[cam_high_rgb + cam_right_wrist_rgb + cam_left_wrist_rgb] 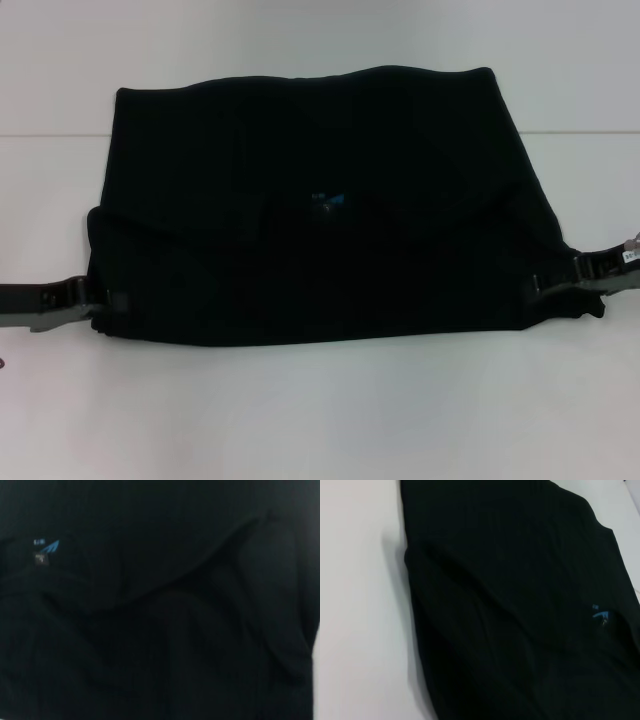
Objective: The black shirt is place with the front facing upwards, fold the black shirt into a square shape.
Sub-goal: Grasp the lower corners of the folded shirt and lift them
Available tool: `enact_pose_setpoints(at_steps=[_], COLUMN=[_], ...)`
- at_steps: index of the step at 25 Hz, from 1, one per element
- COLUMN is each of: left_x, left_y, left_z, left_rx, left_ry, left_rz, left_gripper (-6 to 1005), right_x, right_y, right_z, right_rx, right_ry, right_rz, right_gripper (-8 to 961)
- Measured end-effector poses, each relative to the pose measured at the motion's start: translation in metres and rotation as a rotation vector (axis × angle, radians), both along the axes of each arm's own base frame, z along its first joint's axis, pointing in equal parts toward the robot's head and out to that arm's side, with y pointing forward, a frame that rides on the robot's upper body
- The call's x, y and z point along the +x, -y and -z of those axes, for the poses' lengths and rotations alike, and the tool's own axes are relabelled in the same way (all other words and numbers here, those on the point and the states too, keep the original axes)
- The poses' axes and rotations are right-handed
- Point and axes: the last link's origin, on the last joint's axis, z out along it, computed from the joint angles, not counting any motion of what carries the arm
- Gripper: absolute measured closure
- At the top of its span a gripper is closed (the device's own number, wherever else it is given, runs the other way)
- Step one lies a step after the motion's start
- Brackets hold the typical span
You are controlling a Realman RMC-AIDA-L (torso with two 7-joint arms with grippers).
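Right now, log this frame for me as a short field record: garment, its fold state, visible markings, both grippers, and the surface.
garment: black soft-cloth shirt spread wide across the table
fold state: partly folded; a near layer lies over the far layer, not yet a square
markings: small teal neck label near the middle; small lettering visible
left gripper: at the shirt's near left corner, touching the cloth
right gripper: at the shirt's near right corner, touching the cloth
surface: white table
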Motion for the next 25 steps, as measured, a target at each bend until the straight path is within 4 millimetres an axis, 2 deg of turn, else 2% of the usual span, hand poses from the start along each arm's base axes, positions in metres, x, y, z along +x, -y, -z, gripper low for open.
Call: enact_pose_setpoints(at_steps=[10, 15, 18, 22, 23, 25], left_x=[0.002, 0.003, 0.005, 0.013, 0.014, 0.018], left_y=[-0.002, -0.002, -0.001, 0.005, 0.007, 0.016], left_z=[0.000, -0.001, -0.001, -0.003, -0.004, -0.006], left_rx=[0.007, 0.002, -0.016, -0.082, -0.097, -0.165], left_ry=[0.005, 0.009, 0.017, 0.053, 0.059, 0.081], left_rz=[0.005, 0.006, 0.014, 0.044, 0.049, 0.070], left_gripper=[963, 963, 963, 963, 963, 963], right_x=[-0.001, 0.000, 0.000, -0.004, -0.004, -0.003], right_y=[0.000, 0.000, 0.002, 0.007, 0.015, 0.021], right_z=[0.000, -0.002, -0.006, -0.013, -0.018, -0.021], right_rx=[-0.007, -0.008, -0.015, -0.064, -0.117, -0.152], right_ry=[0.017, 0.012, 0.006, 0.000, -0.003, -0.005], right_rz=[-0.005, 0.001, 0.003, -0.022, -0.039, -0.050], right_gripper=[200, 450, 696, 844, 881, 889])
